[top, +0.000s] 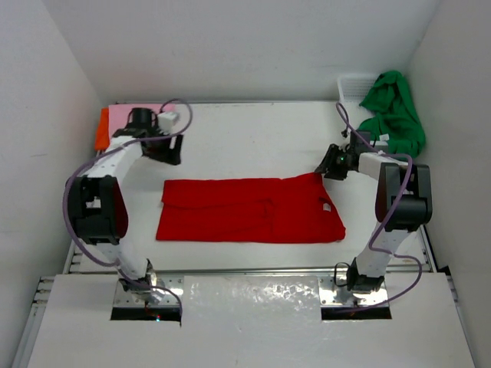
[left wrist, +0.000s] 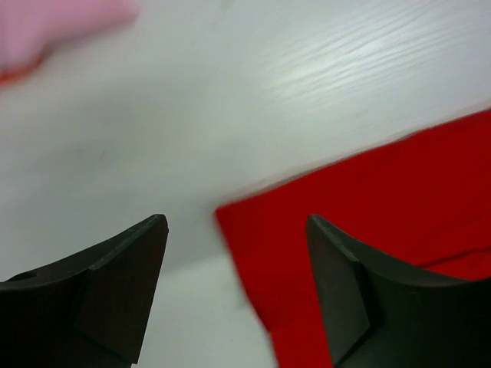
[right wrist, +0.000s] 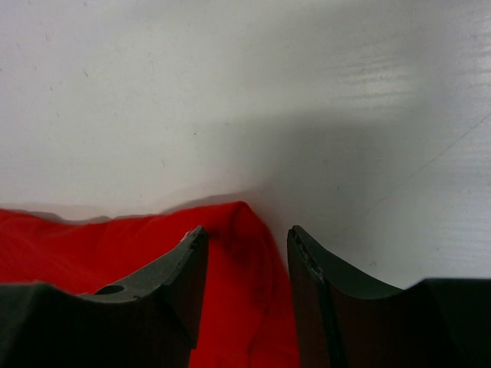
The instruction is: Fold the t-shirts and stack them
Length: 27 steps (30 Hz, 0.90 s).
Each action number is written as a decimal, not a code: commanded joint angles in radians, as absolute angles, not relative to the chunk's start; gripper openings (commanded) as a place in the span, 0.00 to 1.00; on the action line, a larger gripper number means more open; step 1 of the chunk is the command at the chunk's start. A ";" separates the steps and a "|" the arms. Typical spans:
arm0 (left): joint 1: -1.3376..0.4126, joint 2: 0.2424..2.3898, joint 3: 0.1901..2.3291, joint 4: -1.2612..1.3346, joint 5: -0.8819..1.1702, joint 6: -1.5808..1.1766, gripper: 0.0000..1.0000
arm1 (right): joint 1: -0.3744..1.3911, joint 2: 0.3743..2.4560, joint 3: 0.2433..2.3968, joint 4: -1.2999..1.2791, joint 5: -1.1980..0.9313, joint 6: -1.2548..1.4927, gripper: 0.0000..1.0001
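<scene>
My left gripper and right gripper hang open by the red t-shirt's far corners, holding nothing. It lies flat on the counter, which I judge suits the next fold.

A white mesh basket stands at the far right corner of the white table.

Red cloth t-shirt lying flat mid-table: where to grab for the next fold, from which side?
Probably pinch the red cloth t-shirt at its two far corners, each arm coming from its own outer side. It lies as a wide flat rectangle, so only edges offer a bite; its right far corner humps up at the open right gripper.
</scene>
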<state>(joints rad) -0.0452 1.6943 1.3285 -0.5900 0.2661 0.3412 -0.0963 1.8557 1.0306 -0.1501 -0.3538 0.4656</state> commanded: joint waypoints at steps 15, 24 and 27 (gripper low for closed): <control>0.095 1.887 1.166 -0.482 0.333 0.371 0.73 | -0.077 1.864 1.035 -0.120 -0.351 0.457 0.36; 0.097 1.858 1.088 -0.469 0.353 0.426 0.00 | -0.077 1.838 1.008 -0.057 -0.261 0.512 0.00; 0.107 1.824 1.060 -0.419 0.284 0.408 0.00 | -0.081 1.798 0.985 -0.012 -0.184 0.544 0.00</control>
